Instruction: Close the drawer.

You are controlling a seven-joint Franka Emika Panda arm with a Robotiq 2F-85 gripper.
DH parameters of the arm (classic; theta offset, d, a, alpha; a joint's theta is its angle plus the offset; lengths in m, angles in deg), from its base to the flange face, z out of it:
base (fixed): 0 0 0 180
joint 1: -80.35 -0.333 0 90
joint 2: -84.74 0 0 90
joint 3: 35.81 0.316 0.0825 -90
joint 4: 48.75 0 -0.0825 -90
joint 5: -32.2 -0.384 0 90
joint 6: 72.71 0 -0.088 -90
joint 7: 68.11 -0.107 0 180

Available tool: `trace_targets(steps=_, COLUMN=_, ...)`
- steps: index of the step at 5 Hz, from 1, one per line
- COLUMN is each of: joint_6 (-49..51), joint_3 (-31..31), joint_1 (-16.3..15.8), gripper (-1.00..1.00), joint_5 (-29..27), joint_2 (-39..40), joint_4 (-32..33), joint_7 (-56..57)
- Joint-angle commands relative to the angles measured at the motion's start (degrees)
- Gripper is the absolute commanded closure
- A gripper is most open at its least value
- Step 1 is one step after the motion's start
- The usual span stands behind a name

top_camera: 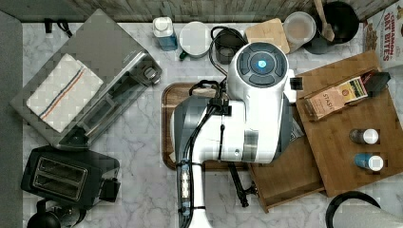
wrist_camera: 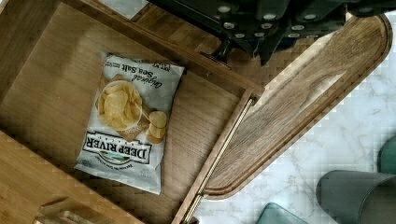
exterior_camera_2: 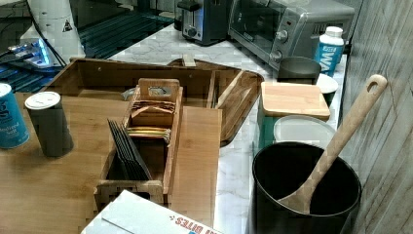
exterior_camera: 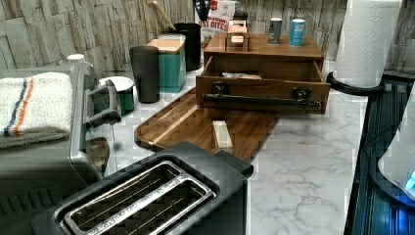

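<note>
The robot's hand [wrist_camera: 261,32] hangs over the front of the drawer [wrist_camera: 60,70]. I cannot tell if the hand is wide or narrow. It is dark, with small round screws on it.

The drawer is pulled out of its wooden box. Its front board sits right under the hand. A thin dark handle [exterior_camera: 262,100] runs along that board, on the side that faces the tray. One small post of the handle sticks out just beside the hand.

Inside the drawer, a little way from the hand, lies a bag of chips [wrist_camera: 128,121]. It is flat on the drawer floor. The bag is white with a picture of chips on it.

On the other side of the hand from the chips is a dark wooden tray [wrist_camera: 303,102] with round corners. The drawer front hangs over one end of it. The tray rests on the white marble counter [exterior_camera: 313,161].

Farther from the hand than the chips is the flat top of the box [exterior_camera: 264,46]. A small wooden tea rack [exterior_camera_2: 146,126] stands on it, with two shakers [exterior_camera_2: 46,122] near it.

Past the tray, well apart from the hand, stand a black toaster [exterior_camera: 147,196] and a silver oven [top_camera: 95,80] with a striped towel [top_camera: 64,92] on top.
</note>
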Motion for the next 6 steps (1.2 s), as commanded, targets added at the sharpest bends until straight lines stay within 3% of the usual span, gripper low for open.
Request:
trace_targets(steps=1, joint_6=0.0, joint_3=0.0, joint_1=0.06, gripper=1.0, joint_5=0.4, joint_2=0.41, joint_4=0.07, joint_7=0.0)
trace_targets(steps=2, joint_6=-2.33, joint_3=0.87, joint_1=-0.6, gripper=1.0, joint_5=0.81, joint_2=-1.01, joint_4=3.68, joint_7=4.48)
trace_targets(steps=3, joint_6=-8.36, joint_3=2.24, joint_1=-1.58, gripper=1.0, joint_5=-4.98, joint_2=-6.22, joint_4=11.48, joint_7=10.78)
trace_targets(steps=6, joint_6=-23.02, joint_3=7.35, joint_1=-7.93, gripper=1.0, joint_5=-4.14, joint_2=-14.59, joint_4=26.68, joint_7=16.14)
